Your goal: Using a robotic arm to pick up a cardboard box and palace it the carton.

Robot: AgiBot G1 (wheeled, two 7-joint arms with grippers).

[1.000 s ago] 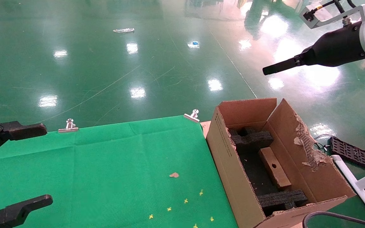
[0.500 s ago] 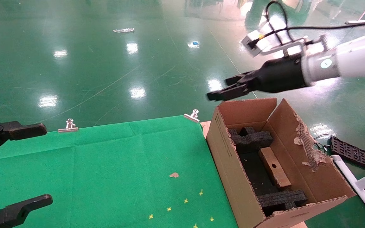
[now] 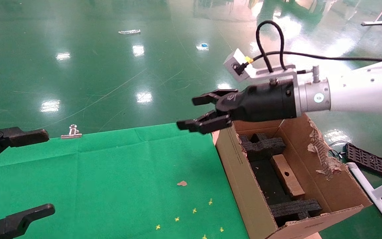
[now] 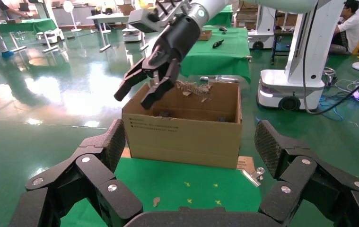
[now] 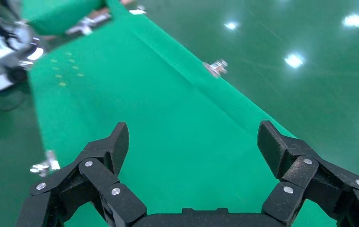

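The small cardboard box (image 3: pixel 287 180) lies inside the carton (image 3: pixel 240 179), between black foam inserts, its round hole facing up. My right gripper (image 3: pixel 192 112) hovers open and empty over the carton's far left corner, above the green cloth's back edge. In the left wrist view the right gripper (image 4: pixel 132 99) hangs above the carton (image 4: pixel 182 137). The right wrist view shows its own fingers (image 5: pixel 116 142) over green cloth. My left gripper (image 3: pixel 50 171) stays open and empty at the table's left edge.
A green cloth (image 3: pixel 118 179) covers the table, held by a binder clip (image 3: pixel 72 131). A cardboard scrap (image 3: pixel 182 183) and small yellow marks (image 3: pixel 194 210) lie on it. The carton's right flap (image 3: pixel 322 152) is torn. A black tray (image 3: pixel 368 160) and white pipe frame (image 3: pixel 373 192) stand right of it.
The right arm swung from the upper right down and left to the carton's far left corner, and its fingers now show spread open. The box and the left arm stayed still.
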